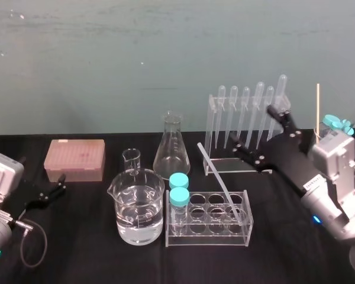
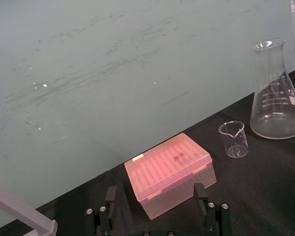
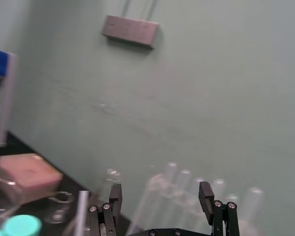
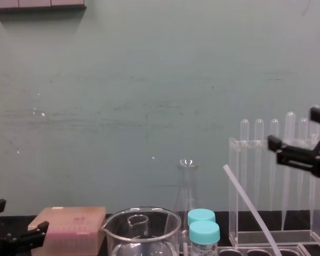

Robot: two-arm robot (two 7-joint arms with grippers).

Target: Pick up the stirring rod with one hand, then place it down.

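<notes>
Two pincers are mine, and the right pincer [image 1: 252,125] is the one close to the stirring rod [image 1: 219,180]. It hangs in the air above the desk [image 1: 89,260], in front of the pipettes [image 1: 246,106]. Its two fingers are wide apart, with nothing between them. The left pincer [image 1: 60,184] sits low and far off on my left by the pink box [image 1: 74,158], fingers apart too — it is parked.

The rod is not lying flat. Its low end stands in a hole on the right side of the clear tube rack [image 1: 207,239], and it leans up out of it. From my right pincer, the rod is down and to my left, and a bit closer to my body.

The rod's long line runs on a slant. The top end points up and toward my left, and the bottom end points down and toward my right. I think my fingers should close on the bare upper half, one on each side, turned across the slant — not along it. Lower down the rack is in the way, so I judge a grab there would bump it.
</notes>
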